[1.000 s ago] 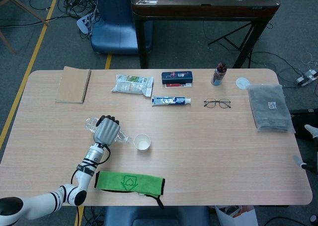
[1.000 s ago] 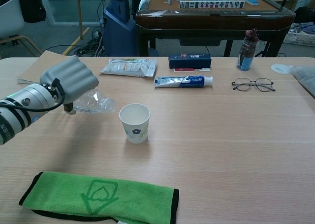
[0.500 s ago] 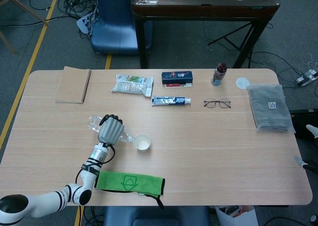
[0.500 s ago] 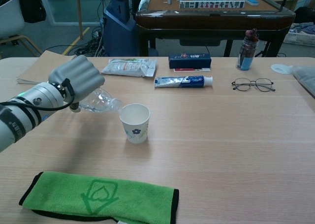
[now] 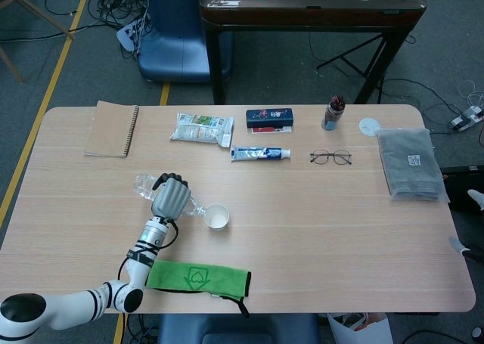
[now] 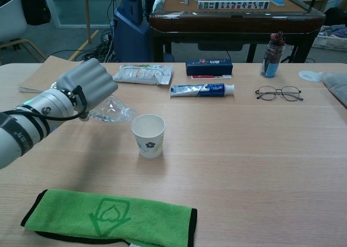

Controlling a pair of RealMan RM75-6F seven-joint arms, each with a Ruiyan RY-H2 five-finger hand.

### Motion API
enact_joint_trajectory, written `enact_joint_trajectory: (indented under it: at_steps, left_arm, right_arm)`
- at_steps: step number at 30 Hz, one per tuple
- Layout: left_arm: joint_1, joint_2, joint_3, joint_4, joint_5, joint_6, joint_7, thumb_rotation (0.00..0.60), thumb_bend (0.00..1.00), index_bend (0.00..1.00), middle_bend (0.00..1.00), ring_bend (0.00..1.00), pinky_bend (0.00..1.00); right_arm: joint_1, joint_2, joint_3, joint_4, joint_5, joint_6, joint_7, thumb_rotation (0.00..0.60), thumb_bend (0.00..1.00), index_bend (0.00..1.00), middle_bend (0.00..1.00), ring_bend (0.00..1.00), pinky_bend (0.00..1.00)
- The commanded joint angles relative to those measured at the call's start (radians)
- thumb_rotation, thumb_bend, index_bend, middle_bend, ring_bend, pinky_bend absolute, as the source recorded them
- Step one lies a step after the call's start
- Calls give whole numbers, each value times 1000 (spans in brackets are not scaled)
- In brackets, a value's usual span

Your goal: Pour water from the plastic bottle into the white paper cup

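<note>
My left hand [image 5: 171, 196] [image 6: 88, 85] grips a clear plastic bottle [image 5: 142, 184] [image 6: 113, 110], tilted nearly level above the table. The bottle's neck points right and reaches the rim of the white paper cup [image 5: 217, 216] [image 6: 148, 135], which stands upright just right of the hand. No stream of water can be made out. The bottle's base sticks out behind the hand in the head view. My right hand appears only at the right edge of the head view.
A green cloth [image 5: 198, 277] [image 6: 108, 217] lies near the front edge below the cup. Behind are a notebook [image 5: 112, 129], a wipes pack [image 5: 202, 127], a toothpaste tube [image 5: 260, 153], a dark box [image 5: 269, 117], glasses [image 5: 330, 158], a small bottle [image 5: 332, 113] and a grey folded bag [image 5: 408, 162].
My left hand has carried the bottle rightward, bringing its neck from short of the cup to the cup's rim. The cup has stayed in place.
</note>
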Motion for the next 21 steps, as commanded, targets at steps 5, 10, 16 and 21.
enact_joint_trajectory:
  at_steps: [5,10,16,21]
  left_arm:
    - [-5,-11,8,12,-1,17,14,600,24,622,584,515,695]
    - [-6,-12,13,12,-3,31,24,600,24,623,586,517,696]
    - [-3,-12,21,10,-5,48,43,600,24,625,587,519,696]
    - [-2,-13,27,7,-6,59,56,600,24,625,587,520,697]
  right_arm:
    - [0,0,0,0,-1,-1,-1,600,0,203,248,230,504]
    - [0,-1,0,1,0,-2,-2,600,0,203,248,230,504]
    - [-1,-1,0,-1,-3,1,-3,600,0,203,248,230,504]
    - [-2,-1,-1,-1,-4,3,-6,600,0,203,248,231,504]
